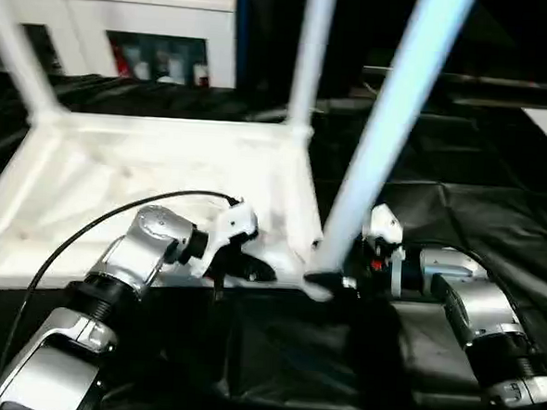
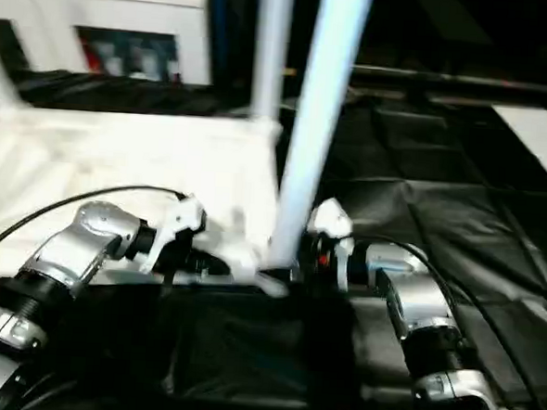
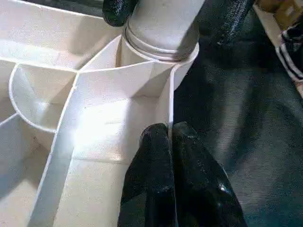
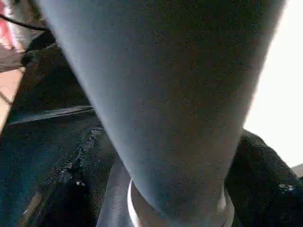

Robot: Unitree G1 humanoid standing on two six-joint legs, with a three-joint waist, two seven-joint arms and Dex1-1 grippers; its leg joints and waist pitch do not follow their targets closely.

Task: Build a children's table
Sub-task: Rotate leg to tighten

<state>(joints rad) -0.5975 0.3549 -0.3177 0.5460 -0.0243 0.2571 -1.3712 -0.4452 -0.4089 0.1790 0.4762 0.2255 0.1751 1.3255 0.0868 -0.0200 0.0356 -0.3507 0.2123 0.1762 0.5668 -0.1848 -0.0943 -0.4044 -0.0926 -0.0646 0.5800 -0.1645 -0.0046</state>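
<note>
Left gripper [image 3: 169, 142] pinches tabletop [image 1: 145, 174] rim; right gripper [image 1: 329, 285] brackets leg [image 1: 390, 128].

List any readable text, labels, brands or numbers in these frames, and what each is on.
None readable.
Items behind the cabinet glass doors: red and white shapes, too blurred to read.
Table top, near leg, both grippers' housings: no print visible.
Red mark by the right gripper: a colour patch, no letters.
</note>
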